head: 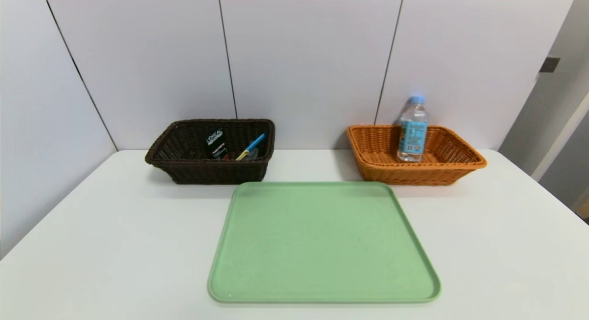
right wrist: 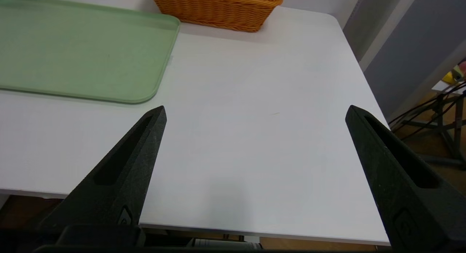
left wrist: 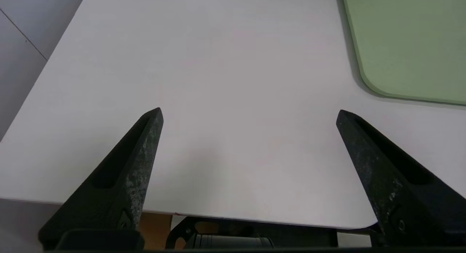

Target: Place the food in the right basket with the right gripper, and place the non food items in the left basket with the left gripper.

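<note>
One bottle (head: 412,133) beyond right gripper (right wrist: 256,106)

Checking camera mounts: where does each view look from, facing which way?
Head: on the head, forward and down at tray and both baskets; no arms in view.
Left wrist: down at the table's near left; left gripper, open.
Right wrist: down at the near right; right gripper, open.
Head and right wrist share the orange basket.

Two baskets (head: 221,172), one green tray (head: 322,241), one bottle (head: 412,136)
</note>
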`<state>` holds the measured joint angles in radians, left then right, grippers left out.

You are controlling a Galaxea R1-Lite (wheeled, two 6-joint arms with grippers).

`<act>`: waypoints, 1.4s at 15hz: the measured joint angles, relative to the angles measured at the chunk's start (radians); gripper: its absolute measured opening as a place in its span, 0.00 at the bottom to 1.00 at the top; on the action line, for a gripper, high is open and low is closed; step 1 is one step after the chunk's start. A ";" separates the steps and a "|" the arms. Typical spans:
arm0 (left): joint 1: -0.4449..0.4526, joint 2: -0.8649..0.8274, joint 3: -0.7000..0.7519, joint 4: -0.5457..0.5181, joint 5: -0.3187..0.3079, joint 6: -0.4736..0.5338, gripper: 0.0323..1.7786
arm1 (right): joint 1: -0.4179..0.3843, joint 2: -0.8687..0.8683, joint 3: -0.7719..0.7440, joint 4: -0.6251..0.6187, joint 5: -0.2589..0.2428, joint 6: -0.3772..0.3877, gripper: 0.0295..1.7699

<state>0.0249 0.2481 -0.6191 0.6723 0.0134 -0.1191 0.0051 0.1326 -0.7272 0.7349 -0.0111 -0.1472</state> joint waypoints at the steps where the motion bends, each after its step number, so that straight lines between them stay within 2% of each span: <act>1: 0.000 -0.008 0.006 -0.004 0.000 0.003 0.95 | -0.002 -0.021 0.019 0.001 -0.002 0.000 0.96; 8: -0.004 -0.047 0.067 -0.053 0.001 0.030 0.95 | -0.005 -0.125 0.102 0.001 -0.006 0.010 0.96; 11: -0.013 -0.075 0.063 -0.020 0.009 0.077 0.95 | -0.005 -0.133 0.116 -0.003 -0.005 0.016 0.96; 18: -0.018 -0.117 0.083 -0.010 0.046 0.070 0.95 | -0.004 -0.133 0.114 -0.009 -0.006 0.040 0.96; 21: -0.024 -0.161 0.150 -0.047 0.048 0.108 0.95 | -0.004 -0.133 0.141 -0.086 -0.025 0.076 0.96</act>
<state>0.0013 0.0874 -0.4694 0.6257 0.0611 -0.0111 0.0009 -0.0009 -0.5857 0.6485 -0.0364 -0.0717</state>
